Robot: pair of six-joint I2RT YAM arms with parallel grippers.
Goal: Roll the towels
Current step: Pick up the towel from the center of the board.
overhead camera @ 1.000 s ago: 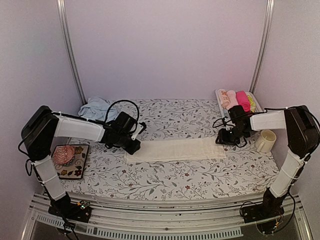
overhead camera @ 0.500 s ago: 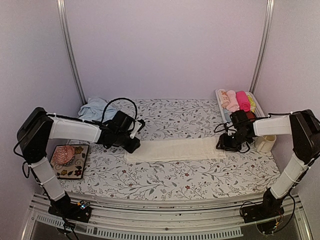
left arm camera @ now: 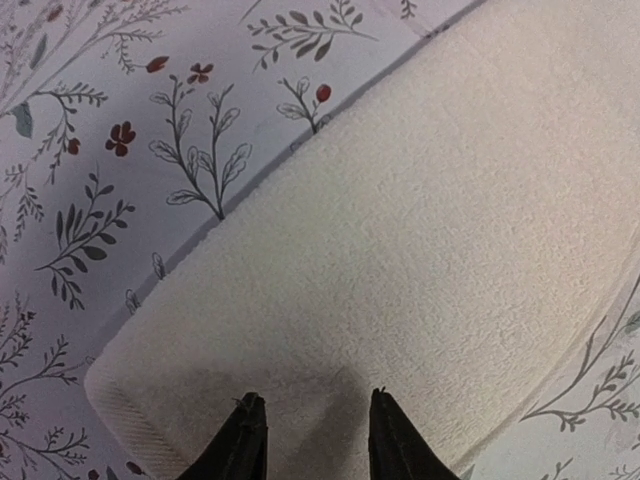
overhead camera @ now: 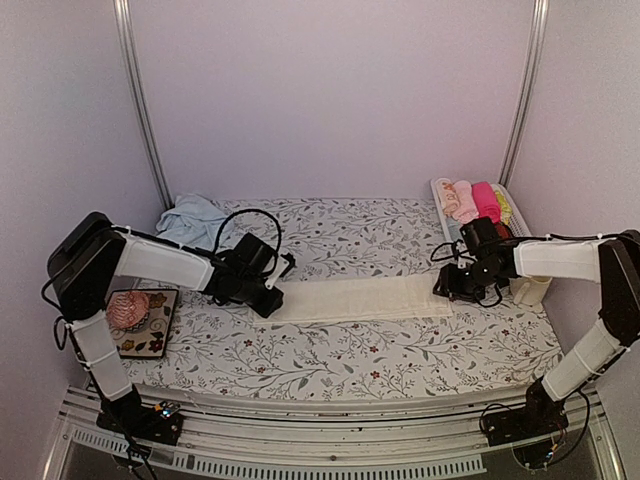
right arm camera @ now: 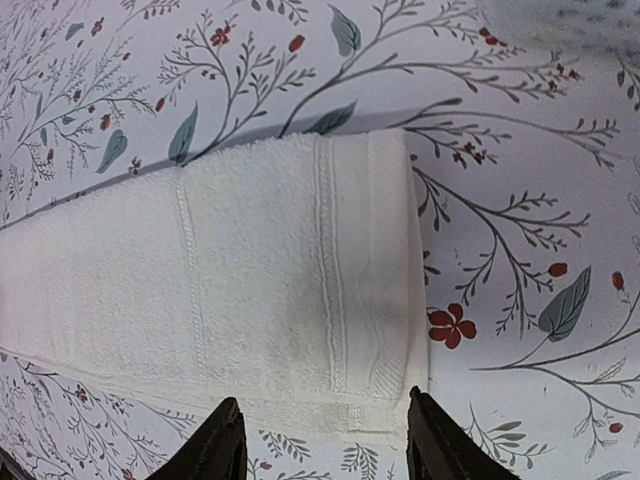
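The cream towel is laid flat as a long folded strip, not yet rolled. One end lies just under the left gripper, the other under the right gripper. Both are spread, with nothing pinched. The blue towel is left crumpled, well behind the left gripper.

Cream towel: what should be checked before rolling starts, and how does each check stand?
1. Cream towel flat in a long strip: ok.
2. Left tool over its left end, jaws open: ok.
3. Right tool over its right end, jaws open: ok.
4. An end gripped for rolling: not ok.
5. Light blue towel clear of the strip: ok.
6. Mug clear of right arm: cannot tell.
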